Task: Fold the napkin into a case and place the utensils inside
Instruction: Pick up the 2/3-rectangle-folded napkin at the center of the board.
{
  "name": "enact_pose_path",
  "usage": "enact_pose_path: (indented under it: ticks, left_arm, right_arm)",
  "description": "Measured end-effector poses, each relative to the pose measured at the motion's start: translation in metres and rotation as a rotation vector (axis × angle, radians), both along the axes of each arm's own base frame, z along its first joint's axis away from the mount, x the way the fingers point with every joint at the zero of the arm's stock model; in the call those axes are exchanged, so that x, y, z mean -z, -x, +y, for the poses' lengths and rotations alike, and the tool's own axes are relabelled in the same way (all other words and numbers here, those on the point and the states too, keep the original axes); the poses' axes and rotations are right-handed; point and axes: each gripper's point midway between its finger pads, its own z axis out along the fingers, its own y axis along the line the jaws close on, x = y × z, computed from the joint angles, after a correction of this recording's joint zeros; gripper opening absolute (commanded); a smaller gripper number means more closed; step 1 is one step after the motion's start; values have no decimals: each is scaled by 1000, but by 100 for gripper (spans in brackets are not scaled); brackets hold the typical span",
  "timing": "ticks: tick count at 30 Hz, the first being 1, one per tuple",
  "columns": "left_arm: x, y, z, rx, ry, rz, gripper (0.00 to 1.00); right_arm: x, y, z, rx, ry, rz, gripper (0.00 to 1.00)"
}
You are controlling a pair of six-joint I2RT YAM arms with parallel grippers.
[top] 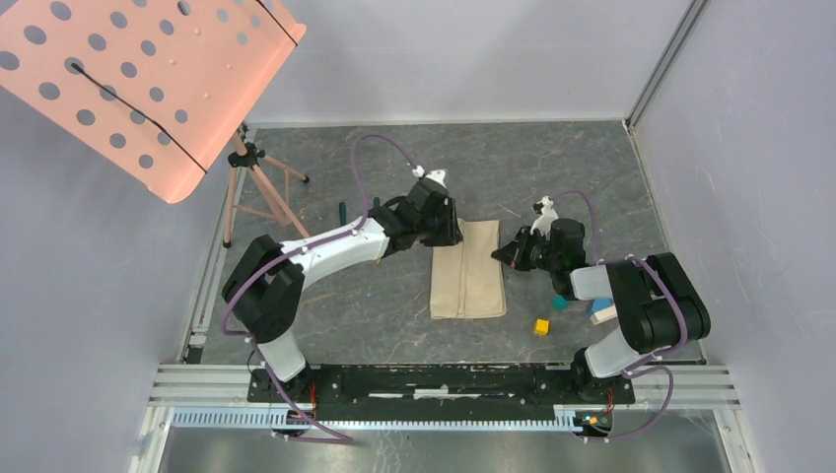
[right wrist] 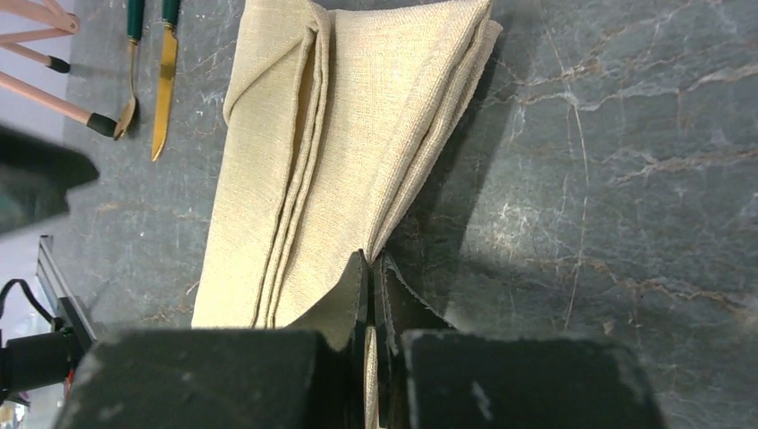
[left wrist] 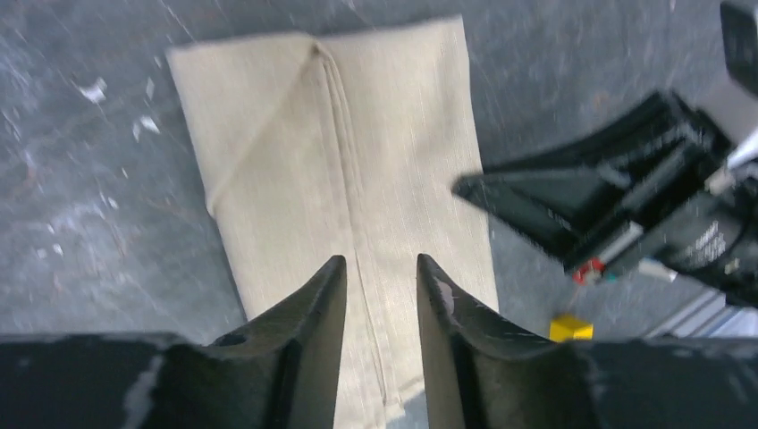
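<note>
1. The napkin [top: 468,271] lies on the table [top: 394,315] between the two arms, folded into a long strip.
2. The left gripper [left wrist: 380,262] hangs over the napkin, fingers spread, holding nothing.
3. The right gripper [right wrist: 369,261] is pressed together, pinching the napkin's raised edge layers.
4. The spoon [right wrist: 132,67] and knife [right wrist: 164,98] lie side by side on the table, clear of the napkin.

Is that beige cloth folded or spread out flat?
Folded: the napkin lies as a narrow strip with stacked layers; the right end effector pinches one edge.
</note>
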Motion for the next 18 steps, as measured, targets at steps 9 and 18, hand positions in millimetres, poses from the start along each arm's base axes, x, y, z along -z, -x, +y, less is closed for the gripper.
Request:
enact_pose_path:
  ticks: [9,18]
  left_arm:
    - [47,-51,-1,-64,20,18,14]
    - [88,-61,-14,-61,52,42,8]
  right_arm:
    - [-3,-16,-7,-19,105,-7,0]
    - [-9,-25,-13,-7,220,-6,0]
